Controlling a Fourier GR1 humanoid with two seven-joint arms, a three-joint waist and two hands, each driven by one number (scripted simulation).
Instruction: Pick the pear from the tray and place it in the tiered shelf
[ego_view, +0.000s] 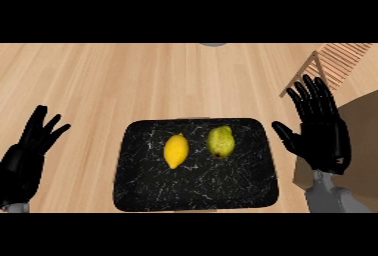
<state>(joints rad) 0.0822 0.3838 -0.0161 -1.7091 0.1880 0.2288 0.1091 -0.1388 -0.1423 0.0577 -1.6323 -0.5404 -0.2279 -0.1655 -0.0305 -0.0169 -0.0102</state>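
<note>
A green pear (221, 141) lies on a black marbled tray (196, 187) at the centre of the counter, right of a yellow lemon (176, 150). The wooden tiered shelf (336, 62) stands at the upper right, partly behind my right hand (322, 135). That hand is open, fingers straight and pointing up, just right of the tray and apart from the pear. My left hand (26, 155) is open at the left edge, fingers up, resting well away from the tray.
A light wooden counter (125, 80) spreads around the tray. A brown rounded surface (362, 140) shows at the right edge behind my right hand. A small grey object (214, 44) peeks in at the top edge.
</note>
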